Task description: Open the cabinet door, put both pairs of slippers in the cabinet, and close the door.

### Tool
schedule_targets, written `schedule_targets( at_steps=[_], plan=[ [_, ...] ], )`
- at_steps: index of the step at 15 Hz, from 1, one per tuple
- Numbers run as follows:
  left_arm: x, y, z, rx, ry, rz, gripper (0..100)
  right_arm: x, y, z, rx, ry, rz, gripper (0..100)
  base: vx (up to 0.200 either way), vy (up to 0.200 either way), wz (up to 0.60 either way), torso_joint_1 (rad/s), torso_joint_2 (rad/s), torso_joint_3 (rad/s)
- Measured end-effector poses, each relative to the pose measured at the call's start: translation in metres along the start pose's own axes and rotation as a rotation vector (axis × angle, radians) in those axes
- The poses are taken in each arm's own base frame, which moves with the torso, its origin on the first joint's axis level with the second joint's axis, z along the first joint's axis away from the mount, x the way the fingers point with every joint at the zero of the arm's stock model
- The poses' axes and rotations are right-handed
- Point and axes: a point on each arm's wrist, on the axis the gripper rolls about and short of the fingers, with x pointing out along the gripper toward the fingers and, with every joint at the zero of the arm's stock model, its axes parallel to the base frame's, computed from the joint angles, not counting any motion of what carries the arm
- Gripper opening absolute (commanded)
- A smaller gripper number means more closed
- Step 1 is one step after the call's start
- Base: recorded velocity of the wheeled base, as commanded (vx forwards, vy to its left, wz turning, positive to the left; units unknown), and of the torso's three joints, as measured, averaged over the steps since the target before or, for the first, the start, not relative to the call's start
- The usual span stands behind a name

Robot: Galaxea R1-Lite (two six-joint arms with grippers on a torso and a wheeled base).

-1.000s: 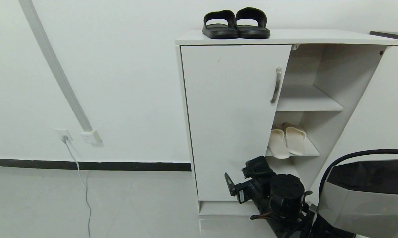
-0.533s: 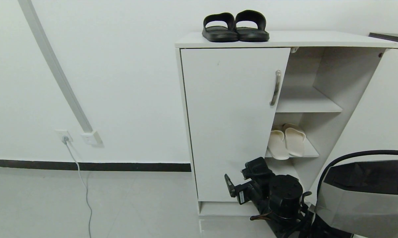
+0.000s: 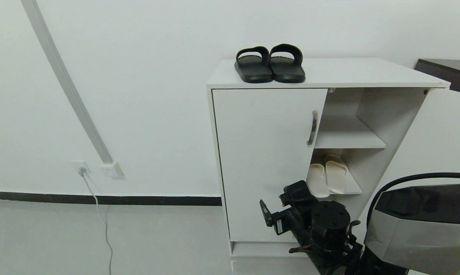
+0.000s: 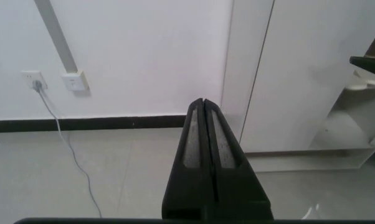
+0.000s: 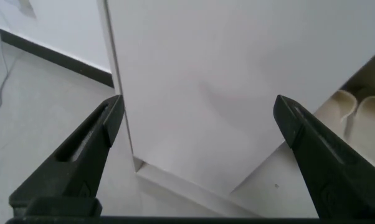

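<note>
A pair of black slippers point(image 3: 270, 65) stands on top of the white cabinet point(image 3: 348, 72). Its left door point(image 3: 264, 160), with a metal handle point(image 3: 313, 127), is closed. The right door point(image 3: 436, 137) is swung wide open. A pair of white slippers point(image 3: 326, 177) lies on the lower shelf inside and is also in the right wrist view as white slippers point(image 5: 356, 112). My right gripper point(image 3: 275, 208) hangs open low in front of the left door point(image 5: 237, 74), holding nothing; its fingers spread wide. My left gripper point(image 4: 203, 102) is shut and empty, facing the cabinet's lower left corner.
The upper shelf point(image 3: 348, 137) is bare. A wall socket point(image 3: 81, 168) with a cable running down to the floor sits left of the cabinet, beside a slanted cable duct point(image 3: 67, 88). A dark surface point(image 3: 447, 70) shows behind the open door. Open floor lies to the left.
The whole head view has shifted, so the cabinet sits lower in the picture and more of its top shows. The slippers, doors and right gripper have not moved.
</note>
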Motion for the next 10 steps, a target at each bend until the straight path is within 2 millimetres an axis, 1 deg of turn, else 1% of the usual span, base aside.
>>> schedule_targets(
  at_steps=[5,10],
  plan=[
    [0.0,0.0,0.0,0.0,0.0,0.0,0,-0.0012,-0.0005,-0.0002,0.0,0.003,-0.002,100,0.0,0.0,0.0,0.141,-0.47,-0.333],
    [0.0,0.0,0.0,0.0,0.0,0.0,0,-0.0013,-0.0007,0.0005,0.002,0.001,-0.002,100,0.0,0.0,0.0,0.174,-0.49,-0.315]
  ],
)
